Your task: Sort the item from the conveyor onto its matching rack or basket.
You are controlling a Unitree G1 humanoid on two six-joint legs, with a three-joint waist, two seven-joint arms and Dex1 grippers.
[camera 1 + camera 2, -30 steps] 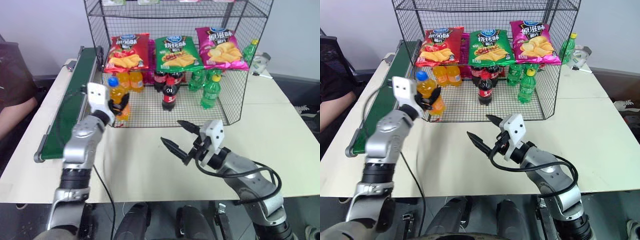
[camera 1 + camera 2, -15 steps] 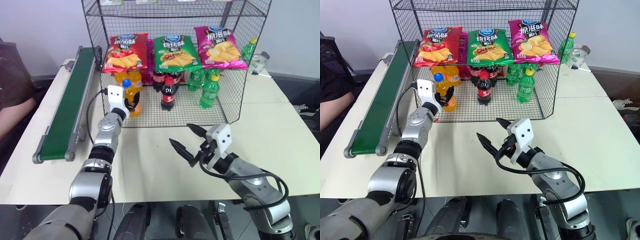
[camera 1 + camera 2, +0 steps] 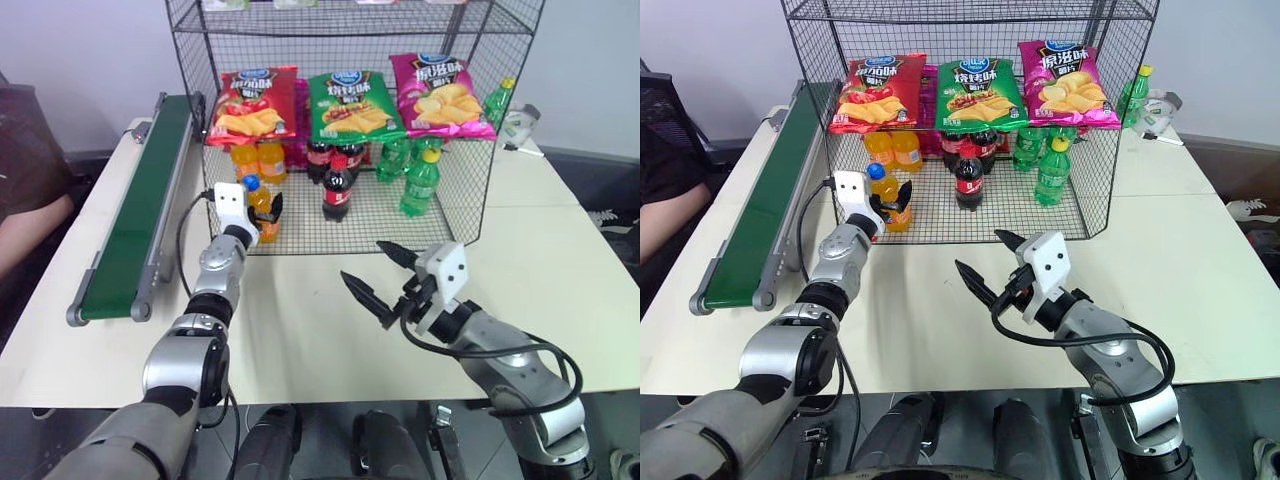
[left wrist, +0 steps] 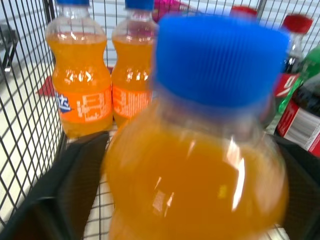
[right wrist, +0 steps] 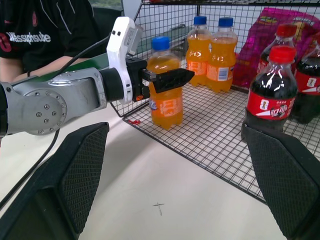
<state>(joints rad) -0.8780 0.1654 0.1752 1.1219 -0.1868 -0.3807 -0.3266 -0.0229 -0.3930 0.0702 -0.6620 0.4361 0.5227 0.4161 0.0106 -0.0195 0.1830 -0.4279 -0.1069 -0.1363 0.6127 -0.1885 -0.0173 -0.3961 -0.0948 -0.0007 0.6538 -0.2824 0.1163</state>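
Small clear orange-soda bottle with blue cap point(image 5: 165, 82) standing upright on black wire-mesh rack point(image 3: 400, 215) floor, front-left corner; left gripper point(image 5: 167, 79) fingers flanking it, grip unclear; right gripper point(image 3: 375, 272) gaping, hovering outside rack.

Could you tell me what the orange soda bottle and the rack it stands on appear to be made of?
The orange soda bottle looks like clear glossy plastic: the drink shows through and highlights glint on it; its blue cap is ribbed, likely plastic. The rack looks like black coated metal wire, a thin open grid.
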